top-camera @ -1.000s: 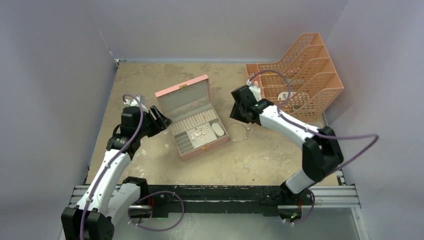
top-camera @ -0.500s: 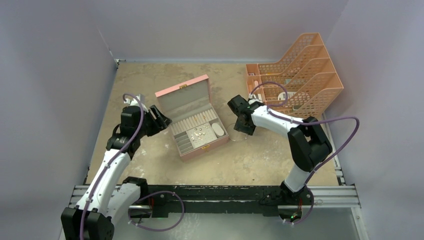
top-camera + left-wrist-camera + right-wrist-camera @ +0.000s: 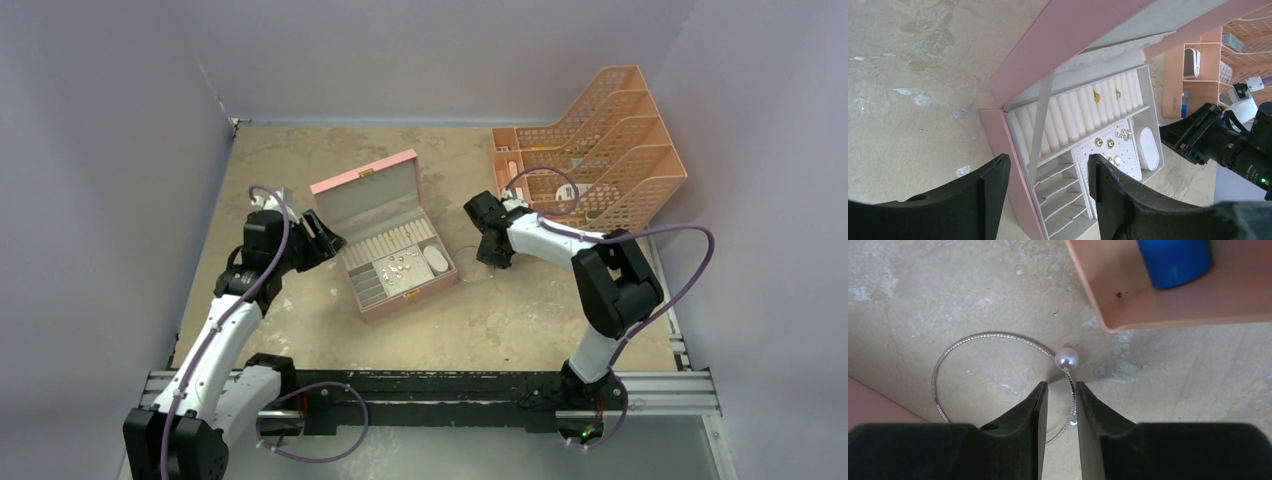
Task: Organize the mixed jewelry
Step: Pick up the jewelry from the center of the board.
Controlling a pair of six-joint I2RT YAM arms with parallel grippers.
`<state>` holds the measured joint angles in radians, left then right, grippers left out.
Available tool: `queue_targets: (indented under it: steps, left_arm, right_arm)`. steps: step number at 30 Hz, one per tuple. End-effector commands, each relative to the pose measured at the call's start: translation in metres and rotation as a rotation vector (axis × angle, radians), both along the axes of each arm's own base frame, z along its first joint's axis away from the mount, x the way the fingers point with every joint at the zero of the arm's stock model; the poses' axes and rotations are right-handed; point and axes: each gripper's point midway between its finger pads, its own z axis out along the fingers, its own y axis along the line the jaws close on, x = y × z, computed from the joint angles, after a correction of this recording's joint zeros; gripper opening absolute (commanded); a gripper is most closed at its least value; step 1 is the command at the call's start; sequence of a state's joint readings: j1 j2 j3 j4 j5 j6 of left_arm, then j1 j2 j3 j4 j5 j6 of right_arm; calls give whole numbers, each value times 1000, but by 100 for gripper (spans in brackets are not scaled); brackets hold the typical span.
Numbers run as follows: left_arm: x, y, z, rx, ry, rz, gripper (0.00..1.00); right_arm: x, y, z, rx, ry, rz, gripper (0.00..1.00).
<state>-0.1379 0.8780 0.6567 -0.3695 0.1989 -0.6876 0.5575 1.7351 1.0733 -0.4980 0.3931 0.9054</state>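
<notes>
Straddling the wire hoop just below its pearl bead, the right gripper has its tips narrowly apart, not yet pinching; the low approach suits thin wire lying flat. Hoop lies on the table between pink box and orange tray. Left gripper, jaws wide and empty, hovers over the open box

The lower arc of the hoop is hidden behind the right fingers. A blue thing is cut off at the top edge. From above, the pieces in the box are too small to be told apart.
</notes>
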Motion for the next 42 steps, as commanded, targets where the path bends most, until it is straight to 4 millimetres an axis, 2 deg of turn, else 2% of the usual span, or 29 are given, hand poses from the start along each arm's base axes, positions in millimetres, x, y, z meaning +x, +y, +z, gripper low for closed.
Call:
queue_targets:
  steps: [1,4,8,10,12,16,21,25,30,34,37,40,42]
  left_arm:
    - [12,-6,31,-19,-96,-29,58]
    - [13,-8,35,-25,-104,-34,58]
    - [14,-9,41,-28,-120,-39,58]
    - [15,-9,45,-30,-129,-40,58]
    - [16,-9,49,-31,-138,-41,58]
    - [19,-10,59,-39,-158,-39,58]
    - [24,-9,75,-43,-190,-25,57]
    - [29,-3,88,-40,-220,18,57]
    - [36,5,106,-35,-262,72,57]
    - [40,7,116,-37,-274,91,57]
    - [42,4,127,-63,-280,87,57]
    - [41,-8,137,-125,-279,50,58]
    - [37,-22,145,-181,-295,-26,58]
  right_arm:
    - [1,9,-6,38,-6,50,28]
    - [-6,4,-13,29,12,45,24]
    - [-13,-5,-15,5,13,30,9]
    - [-12,-10,-11,-14,-5,22,1]
    - [-6,-11,-1,-21,-41,19,0]
    - [16,-10,28,-25,-157,24,0]
    - [51,0,79,8,-352,49,0]
    - [69,6,116,50,-480,40,0]
    - [78,3,157,111,-621,-33,0]
    - [79,4,180,174,-689,-69,0]
    - [78,16,202,278,-746,-48,0]
    - [74,44,228,448,-822,53,0]
    - [68,61,238,557,-864,108,0]
